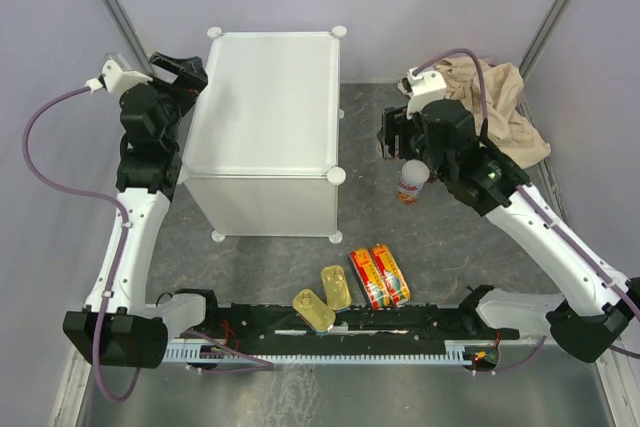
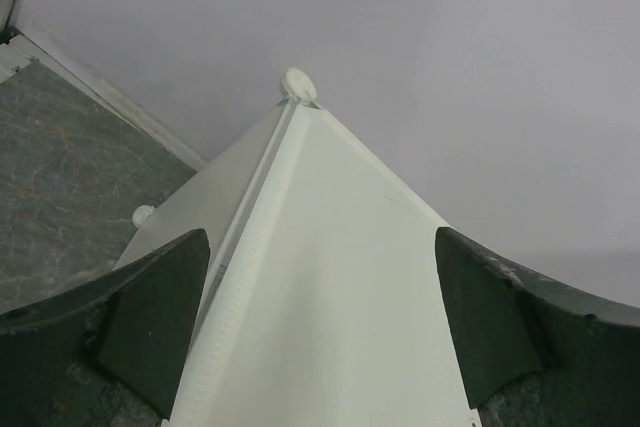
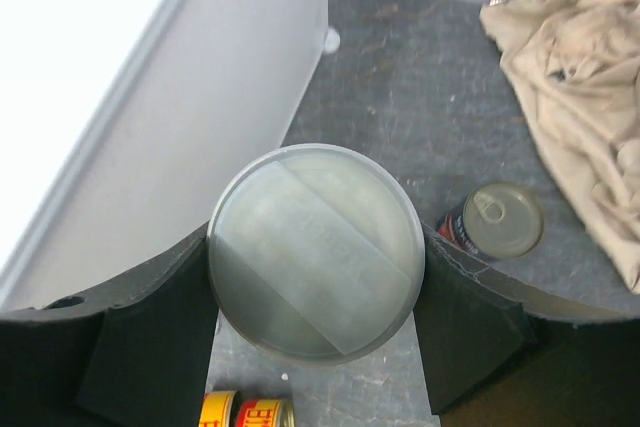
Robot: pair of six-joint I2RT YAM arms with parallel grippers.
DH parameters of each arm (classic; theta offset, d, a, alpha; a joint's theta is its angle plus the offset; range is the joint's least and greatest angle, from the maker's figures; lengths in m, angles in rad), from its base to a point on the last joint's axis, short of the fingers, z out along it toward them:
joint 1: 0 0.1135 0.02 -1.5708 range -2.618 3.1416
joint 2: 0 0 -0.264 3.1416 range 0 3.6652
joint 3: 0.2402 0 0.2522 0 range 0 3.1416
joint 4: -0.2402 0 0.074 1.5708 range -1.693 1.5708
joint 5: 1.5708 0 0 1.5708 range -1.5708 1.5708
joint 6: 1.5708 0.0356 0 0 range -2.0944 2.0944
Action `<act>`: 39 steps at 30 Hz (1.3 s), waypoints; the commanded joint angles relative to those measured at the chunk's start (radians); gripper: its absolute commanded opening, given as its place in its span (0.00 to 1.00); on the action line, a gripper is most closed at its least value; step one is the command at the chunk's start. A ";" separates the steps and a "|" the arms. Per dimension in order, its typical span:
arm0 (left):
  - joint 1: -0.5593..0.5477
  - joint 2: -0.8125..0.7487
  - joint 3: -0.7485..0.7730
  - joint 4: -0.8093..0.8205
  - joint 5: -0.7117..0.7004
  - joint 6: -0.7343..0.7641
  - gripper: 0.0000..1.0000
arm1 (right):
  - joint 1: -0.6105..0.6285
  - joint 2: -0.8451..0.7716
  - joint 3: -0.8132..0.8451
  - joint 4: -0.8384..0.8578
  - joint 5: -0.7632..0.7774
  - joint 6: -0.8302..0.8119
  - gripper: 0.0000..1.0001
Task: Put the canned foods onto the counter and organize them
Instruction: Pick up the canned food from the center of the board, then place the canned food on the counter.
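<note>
Me: White-lidded can [image 3: 315, 227] is the nearest thing, pinched on both sides by my R gripper [image 3: 313, 252], near the counter [image 1: 265, 117]'s side wall. Dark can [image 3: 495, 222] stands close by, not touching.
Op: And the top?
Me: Nothing on it yet. Plan: lift upright, clear the corner knob [image 1: 338, 175], set it at a far corner so the rest fit in rows. L gripper [image 2: 320, 337] hangs spread, empty, over the counter's edge — I'd pull it back first.
</note>
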 commanded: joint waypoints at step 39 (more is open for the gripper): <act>-0.160 -0.087 -0.071 0.384 0.478 0.409 0.98 | 0.103 0.593 1.077 -0.138 -0.235 -0.067 0.28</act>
